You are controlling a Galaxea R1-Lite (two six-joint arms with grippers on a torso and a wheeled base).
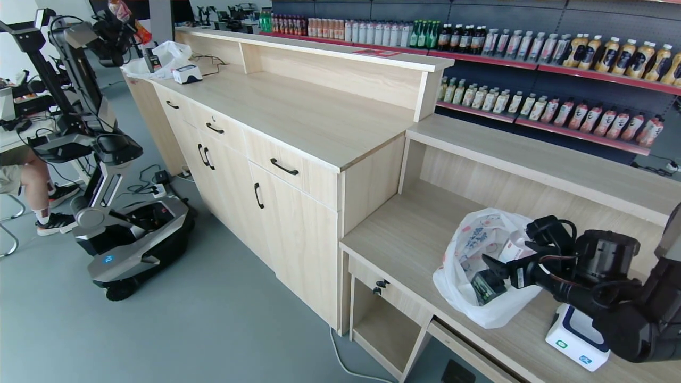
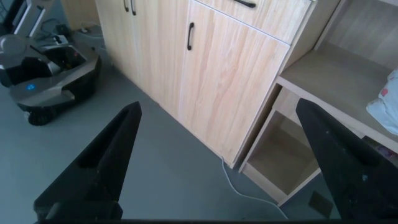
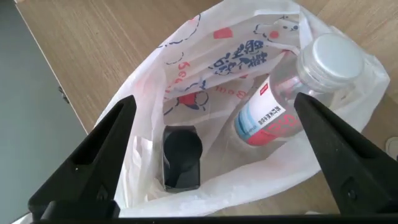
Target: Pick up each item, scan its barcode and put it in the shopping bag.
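Thin white plastic shopping bag with red and blue print (image 1: 468, 298) sits on the low light-wood desk (image 1: 404, 234), mouth gaping upward. A white-and-blue box scanner (image 1: 577, 340) stands on the desk just beside it.

Right end effector (image 3: 214, 102) hangs directly over the bag's mouth, jaws spread wide, nothing between them. Left end effector (image 2: 217, 107) is off to the side above the grey floor, near the cupboard fronts. It is likewise spread wide and empty.

Inside the bag:
- A clear plastic bottle with white cap and red, white and blue label (image 3: 273, 112) lies tilted against the bag wall, cap towards the rim.
- A small black rectangular pack (image 3: 181, 155) lies at the bottom, apart from the bottle.

Handling, as I judge it:
- **Bottle:** smooth, round and fairly stiff. It is likely to roll or slip out if pinched near the tapered shoulder, so take it across the labelled middle. I can't tell how full it is, so the weight is uncertain.
- **Black pack:** looks stiff and light, with flat faces. Grip it across the narrow sides.
- **Bag:** limp film with no shape of its own. It would crumple or snag on a finger, so it is better lifted by the handles than by the wall.

With both items inside, bagging looks done for these two.
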